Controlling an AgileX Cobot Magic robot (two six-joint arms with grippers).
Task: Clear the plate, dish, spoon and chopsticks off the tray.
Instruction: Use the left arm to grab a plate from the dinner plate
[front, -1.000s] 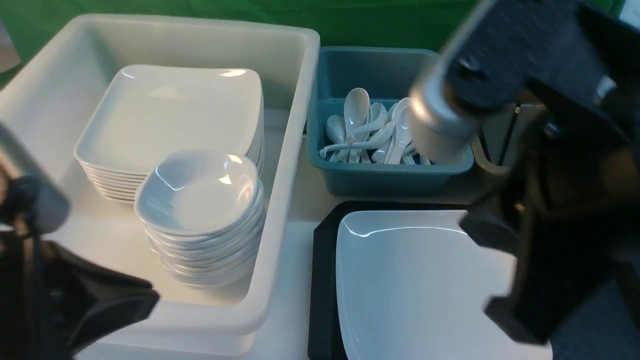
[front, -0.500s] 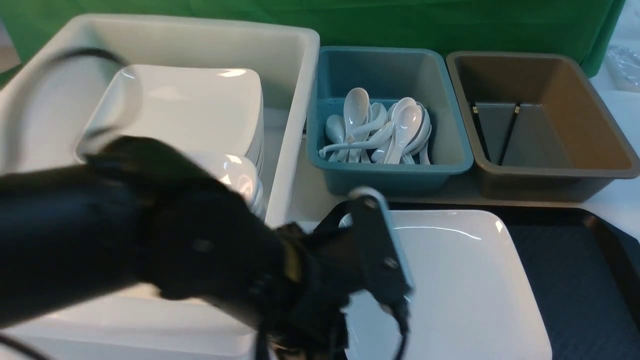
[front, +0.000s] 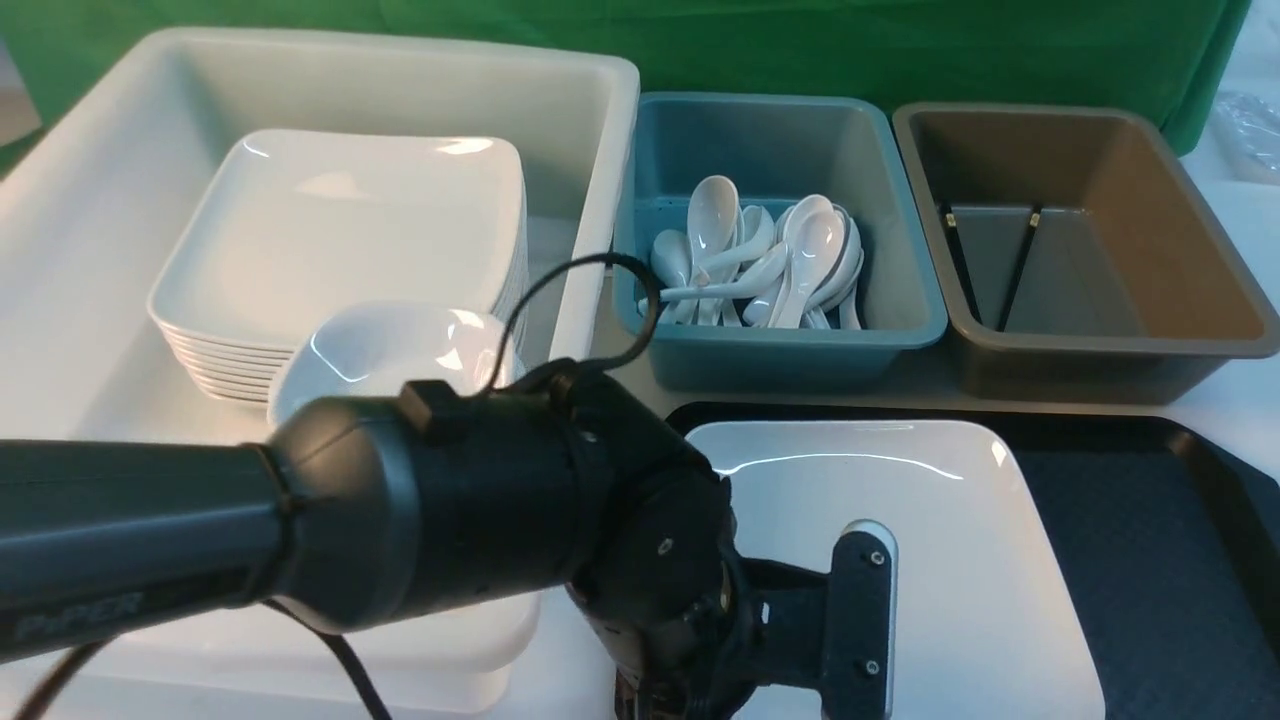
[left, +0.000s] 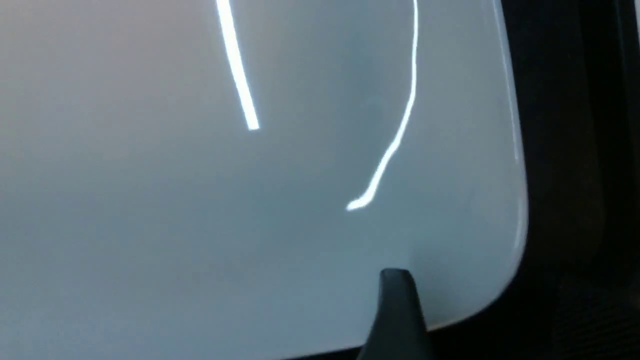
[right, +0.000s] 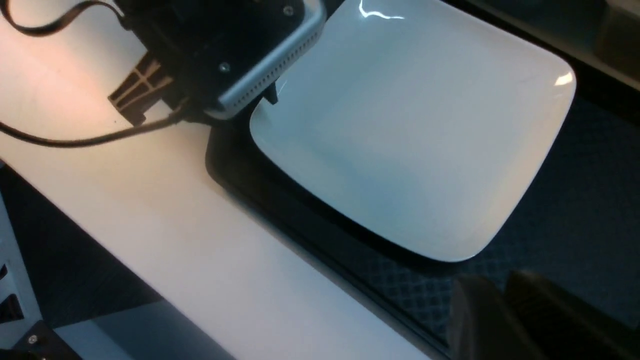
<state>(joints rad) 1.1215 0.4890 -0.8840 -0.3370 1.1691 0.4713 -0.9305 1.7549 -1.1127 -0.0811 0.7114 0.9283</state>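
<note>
The left arm (front: 300, 520) reaches in from the left, wrist tipped down, with the left gripper (right: 272, 95) at the near-left corner of the plate (front: 930, 560) on the tray (front: 1150, 560). Its jaw gap is wider than the right gripper's (right: 500, 320). Half a second ago this wrist sat further left.

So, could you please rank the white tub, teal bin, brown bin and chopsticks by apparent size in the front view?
1. white tub
2. brown bin and teal bin, too alike to separate confidently
3. chopsticks, smallest
</note>
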